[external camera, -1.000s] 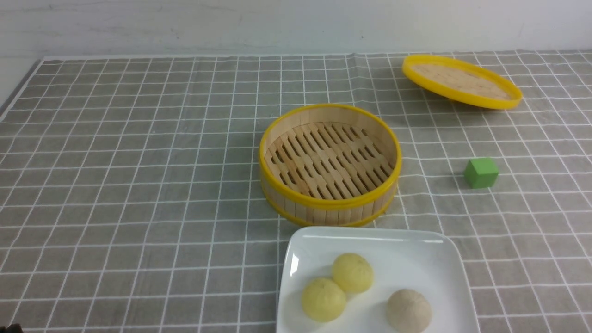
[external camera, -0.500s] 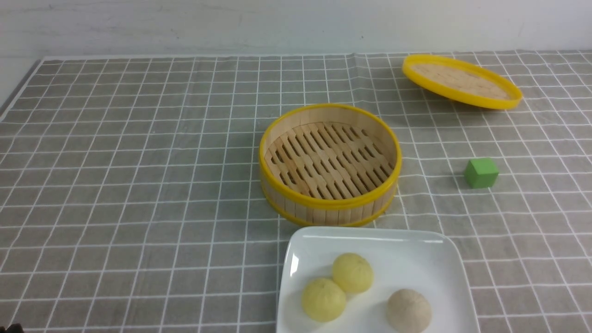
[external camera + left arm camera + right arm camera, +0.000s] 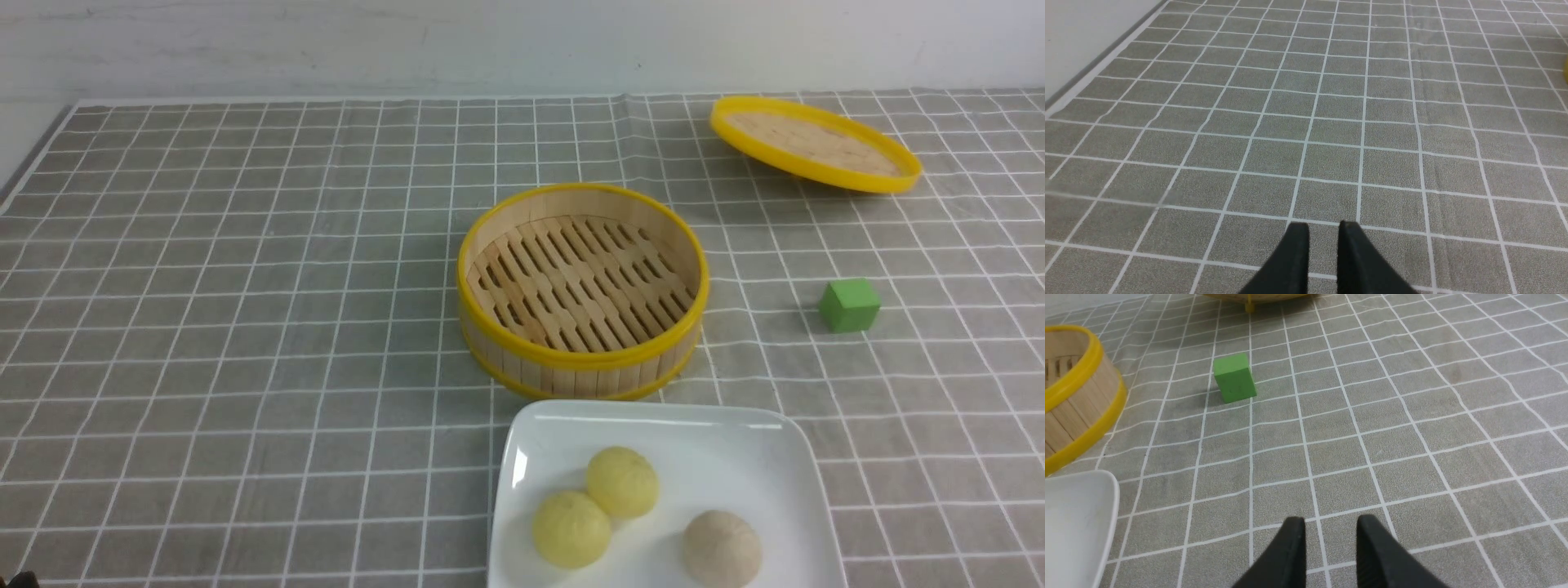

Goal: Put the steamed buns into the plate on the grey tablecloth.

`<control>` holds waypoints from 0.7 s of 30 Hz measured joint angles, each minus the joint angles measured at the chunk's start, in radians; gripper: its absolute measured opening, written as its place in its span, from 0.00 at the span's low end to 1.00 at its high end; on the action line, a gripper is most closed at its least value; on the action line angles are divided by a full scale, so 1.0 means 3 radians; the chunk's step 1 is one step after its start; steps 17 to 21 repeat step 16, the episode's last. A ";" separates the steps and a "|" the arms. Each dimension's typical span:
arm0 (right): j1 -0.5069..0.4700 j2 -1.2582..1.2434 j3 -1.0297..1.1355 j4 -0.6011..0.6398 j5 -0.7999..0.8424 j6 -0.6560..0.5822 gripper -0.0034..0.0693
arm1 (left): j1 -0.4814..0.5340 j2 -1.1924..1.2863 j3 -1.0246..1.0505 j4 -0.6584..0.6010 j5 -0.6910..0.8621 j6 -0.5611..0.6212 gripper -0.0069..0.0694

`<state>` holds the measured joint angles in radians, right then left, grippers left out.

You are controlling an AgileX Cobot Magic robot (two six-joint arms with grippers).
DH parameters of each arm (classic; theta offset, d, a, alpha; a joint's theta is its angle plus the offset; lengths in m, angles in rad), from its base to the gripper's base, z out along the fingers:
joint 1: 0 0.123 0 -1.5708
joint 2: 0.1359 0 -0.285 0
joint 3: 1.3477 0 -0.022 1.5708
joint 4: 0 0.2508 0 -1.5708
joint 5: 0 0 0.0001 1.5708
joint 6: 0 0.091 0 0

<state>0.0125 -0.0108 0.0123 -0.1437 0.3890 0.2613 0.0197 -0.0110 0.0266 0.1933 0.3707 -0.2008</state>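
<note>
A grey tablecloth (image 3: pixel 245 327) with a grid of thin white lines covers the whole worktop, running back to a plain white wall (image 3: pixel 490 41); a crease runs through the cloth behind the steamer. At the near edge sits the white square plate (image 3: pixel 735 441), and all three steamed buns (image 3: pixel 622 481) lie in it: two pale yellow ones touching each other, and a beige one just apart to the right. Just behind the plate stands the round bamboo steamer basket (image 3: pixel 581 286), its slatted floor bare. Its yellow-rimmed lid (image 3: pixel 814 143) rests tilted at the far right, and a green cube (image 3: pixel 850 305) sits between lid and plate, well right of the basket.

The left gripper (image 3: pixel 1323 234) hangs over bare cloth, its fingers a narrow gap apart with nothing between them. The right gripper (image 3: pixel 1331 531) hovers over cloth near the plate's corner, fingers slightly parted and holding nothing.
</note>
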 joint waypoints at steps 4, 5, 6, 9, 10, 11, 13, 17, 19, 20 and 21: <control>0.0000 0.0000 0.0000 0.0000 0.0000 0.0000 0.33 | 0.0000 0.0000 0.0000 0.0000 0.0000 0.0000 0.28; 0.0000 0.0000 0.0000 0.0000 0.0000 0.0000 0.33 | 0.0000 0.0000 0.0000 0.0000 0.0000 0.0000 0.28; 0.0000 0.0000 0.0000 0.0000 0.0000 0.0000 0.33 | 0.0000 0.0000 0.0000 0.0000 0.0000 0.0000 0.28; 0.0000 0.0000 0.0000 0.0000 0.0000 0.0000 0.33 | 0.0000 0.0000 0.0000 0.0000 0.0000 0.0000 0.28; 0.0000 0.0000 0.0000 0.0000 0.0000 0.0000 0.33 | 0.0000 0.0000 0.0000 0.0000 0.0000 0.0000 0.28; 0.0000 0.0000 0.0000 0.0000 0.0000 0.0000 0.33 | 0.0000 0.0000 0.0000 0.0000 0.0000 0.0000 0.28; 0.0000 0.0000 0.0000 0.0000 0.0000 0.0000 0.34 | 0.0000 0.0000 0.0000 0.0000 0.0000 0.0000 0.28; 0.0000 0.0000 0.0000 0.0000 0.0000 0.0000 0.34 | 0.0000 0.0000 0.0000 0.0000 0.0000 0.0000 0.28; 0.0000 0.0000 0.0000 0.0000 0.0000 0.0000 0.34 | 0.0000 0.0000 0.0000 0.0000 0.0000 0.0000 0.28; 0.0000 0.0000 0.0000 0.0000 0.0000 0.0000 0.34 | 0.0000 0.0000 0.0000 0.0000 0.0000 0.0000 0.28; 0.0000 0.0000 0.0000 0.0000 0.0000 0.0000 0.34 | 0.0000 0.0000 0.0000 0.0000 0.0000 0.0000 0.28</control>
